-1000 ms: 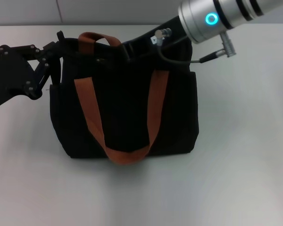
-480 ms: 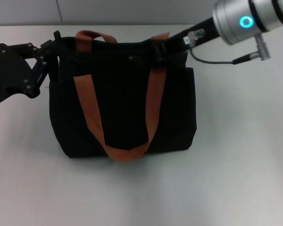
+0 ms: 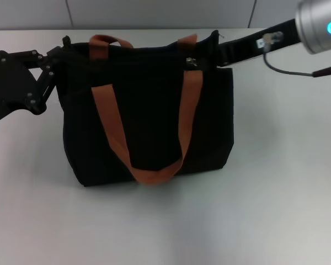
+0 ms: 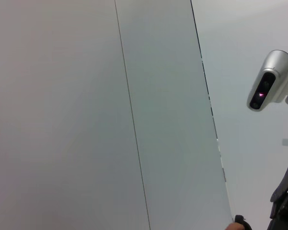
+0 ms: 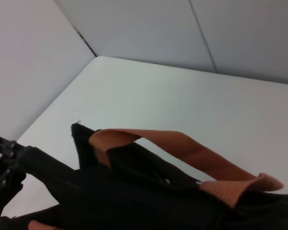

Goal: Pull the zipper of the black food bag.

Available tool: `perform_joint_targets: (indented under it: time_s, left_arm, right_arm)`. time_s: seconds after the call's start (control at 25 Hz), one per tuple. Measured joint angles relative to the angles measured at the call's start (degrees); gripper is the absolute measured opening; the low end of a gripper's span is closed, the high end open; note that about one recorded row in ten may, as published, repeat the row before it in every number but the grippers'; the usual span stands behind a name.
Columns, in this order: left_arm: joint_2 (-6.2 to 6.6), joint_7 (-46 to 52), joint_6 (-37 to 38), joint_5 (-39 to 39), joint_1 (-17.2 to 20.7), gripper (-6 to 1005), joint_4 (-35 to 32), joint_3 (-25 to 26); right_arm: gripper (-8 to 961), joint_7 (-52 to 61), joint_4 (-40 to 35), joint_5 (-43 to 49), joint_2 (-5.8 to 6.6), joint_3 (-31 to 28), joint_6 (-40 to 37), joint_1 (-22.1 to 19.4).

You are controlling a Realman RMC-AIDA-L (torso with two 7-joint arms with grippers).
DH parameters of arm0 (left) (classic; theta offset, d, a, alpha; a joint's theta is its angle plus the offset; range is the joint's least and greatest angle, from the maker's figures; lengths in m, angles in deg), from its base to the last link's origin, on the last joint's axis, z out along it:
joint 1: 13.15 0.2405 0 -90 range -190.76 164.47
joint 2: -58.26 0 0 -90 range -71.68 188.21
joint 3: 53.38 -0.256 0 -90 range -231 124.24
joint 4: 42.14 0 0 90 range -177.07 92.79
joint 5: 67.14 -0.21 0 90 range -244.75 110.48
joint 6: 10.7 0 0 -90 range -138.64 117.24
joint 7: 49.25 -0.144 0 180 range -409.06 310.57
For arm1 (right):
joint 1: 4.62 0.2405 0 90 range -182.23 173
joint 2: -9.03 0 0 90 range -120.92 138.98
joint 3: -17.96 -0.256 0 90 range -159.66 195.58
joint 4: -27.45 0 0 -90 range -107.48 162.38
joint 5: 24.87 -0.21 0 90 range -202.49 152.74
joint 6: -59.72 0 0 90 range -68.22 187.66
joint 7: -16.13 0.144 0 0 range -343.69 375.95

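Observation:
The black food bag [image 3: 149,121] stands upright mid-table, its rust-brown handles [image 3: 107,121] hanging down its front. The small silver zipper [image 3: 191,62] sits on the top edge toward the bag's right end. My right gripper [image 3: 205,55] reaches in from the upper right along that top edge, its dark fingers merging with the fabric at the zipper. My left gripper [image 3: 60,58] is closed on the bag's top left corner. The right wrist view shows the bag's top [image 5: 134,201], a handle [image 5: 182,148] and the left gripper [image 5: 5,179] farther off.
The white table [image 3: 265,193] spreads around the bag, with a grey wall behind. A cable [image 3: 289,69] hangs from the right arm. The left wrist view shows mostly wall panels [image 4: 86,120] and the robot's head camera [image 4: 271,79].
My right gripper has moved right along the bag's top edge, from near the middle to the right end. The silver zipper moved right with it. The left gripper stayed put.

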Motion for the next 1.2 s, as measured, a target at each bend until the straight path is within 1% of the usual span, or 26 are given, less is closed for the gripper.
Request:
perform_joint_targets:
  time_s: [0.2, 0.36, 0.52, 0.6, 0.64, 0.68, 0.76, 0.92, 0.96, 1.04, 1.12, 1.2]
  left_arm:
    - [0.01, 0.0, 0.0, 0.0, 0.0, 90, 0.0, 0.3]
    - [0.05, 0.0, 0.0, 0.0, 0.0, 91, 0.0, 0.4]
    - [0.05, 0.1, 0.0, 0.0, 0.0, 91, 0.0, 0.4]
    - [0.05, 0.1, -0.1, 0.0, 0.0, 91, 0.1, 0.4]
    - [0.05, 0.1, -0.3, 0.0, 0.0, 92, 0.1, 0.4]
    - [0.05, 0.1, -0.3, 0.0, 0.0, 92, 0.1, 0.4]
    - [0.05, 0.3, -0.4, 0.0, 0.0, 92, 0.1, 0.3]
    - [0.04, 0.7, -0.5, -0.1, 0.0, 93, 0.0, 0.4]
    - [0.04, 0.8, -0.5, -0.2, 0.0, 93, 0.0, 0.3]
    - [0.04, 1.2, -0.6, -0.3, 0.0, 93, 0.0, 0.1]
    - [0.04, 1.4, -0.7, -0.3, 0.0, 93, 0.0, 0.0]
    - [0.07, 1.6, -0.7, -0.4, 0.1, 94, 0.0, -0.1]
  right_arm:
    - [45, 0.5, -2.0, -0.1, -0.03, -0.7, -0.7, -1.4]
    - [61, 0.1, -1.8, -1.1, -0.06, -1.2, -0.7, -1.8]
    - [78, -5.3, -0.1, -6.1, 0.05, -2.4, 0.0, -2.9]
    - [86, -10.2, 2.6, -11.2, 0.22, -3.5, 0.9, -3.9]
    - [90, -15.4, 4.5, -16.4, 0.28, -4.8, 1.7, -5.1]
    - [94, -15.4, 4.5, -16.4, 0.28, -4.8, 1.7, -5.1]
    - [102, -20.9, 6.0, -21.4, 0.27, -5.7, 2.4, -6.3]
    - [272, -33.0, 10.3, -30.8, 0.32, -6.7, 1.8, -8.1]
    - [314, -36.9, 12.1, -33.3, 0.34, -7.0, 0.8, -8.3]
    - [349, -45.3, 16.1, -38.1, 0.39, -8.1, -2.2, -8.5]
    - [384, -54.9, 21.2, -42.0, 0.39, -9.4, -7.1, -8.5]
    - [419, -63.7, 26.1, -43.7, 0.39, -11.1, -11.7, -8.5]
